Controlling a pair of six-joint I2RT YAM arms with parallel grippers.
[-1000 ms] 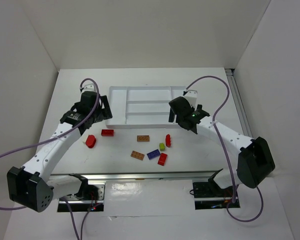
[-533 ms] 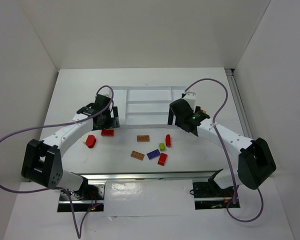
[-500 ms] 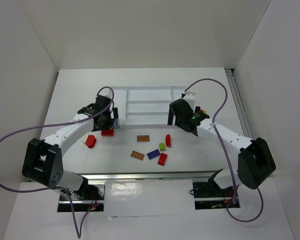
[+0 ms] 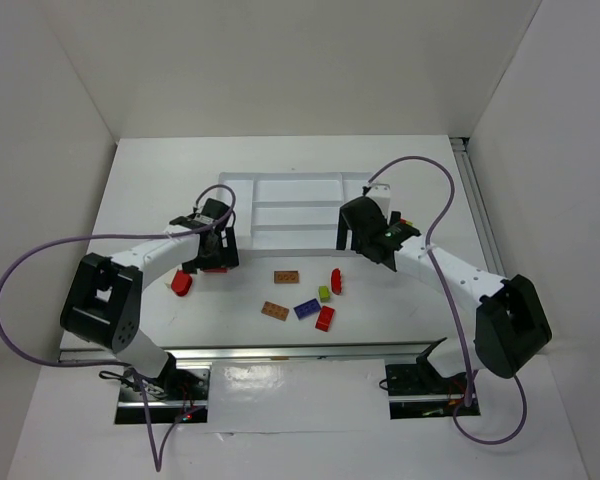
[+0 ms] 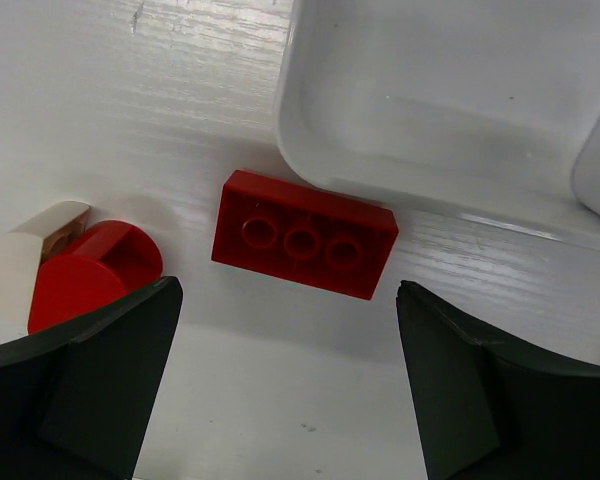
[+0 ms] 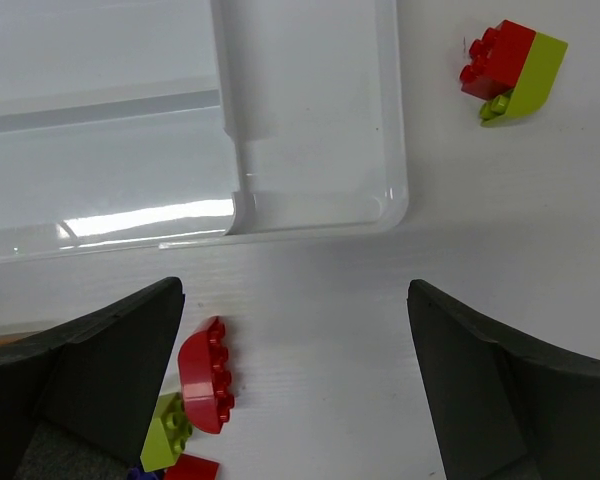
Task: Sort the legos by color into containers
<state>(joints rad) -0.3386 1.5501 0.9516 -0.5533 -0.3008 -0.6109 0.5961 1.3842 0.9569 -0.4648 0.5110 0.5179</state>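
hovering spread wide, the left hand (image 5: 288, 320) frames a flat red lego (image 5: 304, 234) with three circles, lying on the desk (image 5: 180, 90) just beside the white tray's (image 5: 310, 150) corner wall; a round red piece (image 5: 85, 275) sits against a cream piece (image 5: 20, 255) by one finger. the right hand (image 6: 296, 300), also spread, hangs over the tray's other near corner. visible sections show bare plastic.

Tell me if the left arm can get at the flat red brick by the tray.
Probably yes: the left gripper hangs right over the red brick, jaws open, with nothing lying on it. The tray sits close beside it and may crowd one side.
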